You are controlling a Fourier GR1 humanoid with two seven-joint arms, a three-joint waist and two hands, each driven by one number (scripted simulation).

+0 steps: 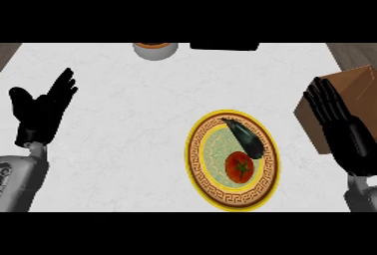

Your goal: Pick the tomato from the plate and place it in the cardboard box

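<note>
Two grey forearms enter from the lower edge, one at each side, each ending in a black hand. The left hand (pixel 40 107) is held at the left side of the view, fingers straight and spread, pointing up; nothing is held or touched. The right hand (pixel 342 127) is positioned at the right side, fingers straight and close together, nothing enclosed; it overlaps the near edge of the cardboard box (pixel 352 94) in the view, and contact cannot be confirmed.

One white desk (pixel 125 144) carries all items. One cardboard box is located at the right edge, brown, partly cut off by the frame. One plate (pixel 202 174) is placed right of centre, with a yellow rim and a dark patterned band. On the plate, one dark elongated vegetable (pixel 247 138) lies in the upper part, and one red tomato (pixel 239 167) lies just below it, in the lower half.

At the far edge, one round container (pixel 154 50) and one dark flat object (pixel 225 46) are partly visible. Brown flooring shows at the upper corners.
</note>
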